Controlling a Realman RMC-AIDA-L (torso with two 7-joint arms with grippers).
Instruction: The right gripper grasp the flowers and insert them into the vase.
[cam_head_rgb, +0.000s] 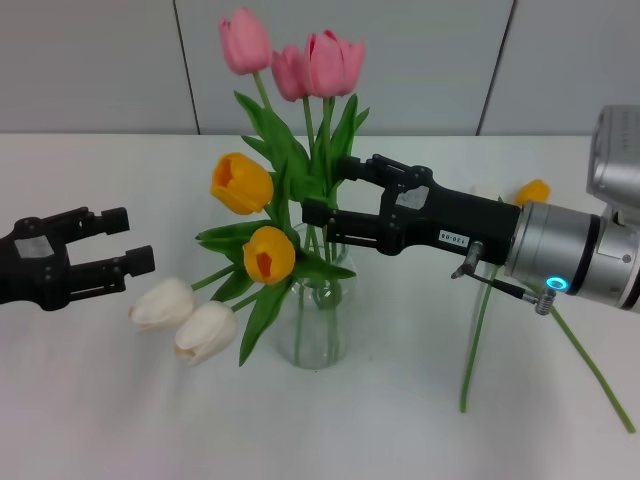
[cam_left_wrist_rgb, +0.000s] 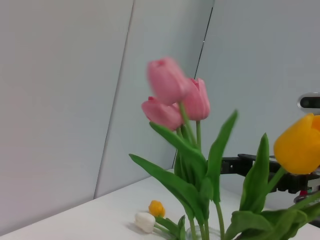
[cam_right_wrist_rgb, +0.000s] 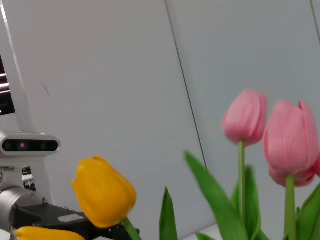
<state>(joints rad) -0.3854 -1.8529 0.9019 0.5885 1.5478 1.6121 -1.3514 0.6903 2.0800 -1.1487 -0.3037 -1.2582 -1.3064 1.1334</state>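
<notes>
I see the clear glass vase (cam_head_rgb: 318, 325) standing upright on the white table (cam_head_rgb: 120, 420), near the middle of the head view. It already holds a bunch of tulips: four pink heads (cam_head_rgb: 290, 58) at the top, two yellow-orange heads (cam_head_rgb: 241, 183) lower on the robot's left side, and two white heads (cam_head_rgb: 185, 315) drooping down to just above the tabletop, left of the vase. Their green stems and leaves (cam_head_rgb: 285, 165) crowd together above the vase's neck.

My right gripper (cam_head_rgb: 327, 192) reaches in from the right at the height of the leaves, above the vase mouth. Its two black fingers (cam_head_rgb: 385, 168) are spread apart, one on either side of the cluster of stems, and I cannot make out any stem actually pinched between them. The silver wrist (cam_head_rgb: 570, 255) shows its blue light.

Behind that arm, more flowers lie on the table: a small orange head (cam_head_rgb: 532, 190) near the far right, and long green stems (cam_head_rgb: 475, 345) running out from under the wrist towards the near edge. The left wrist view shows an orange (cam_left_wrist_rgb: 156, 208) and a white head (cam_left_wrist_rgb: 145, 222) lying there together.

My left gripper (cam_head_rgb: 125, 243) hovers at the left edge, well apart from the vase, fingers parted and holding nothing.
</notes>
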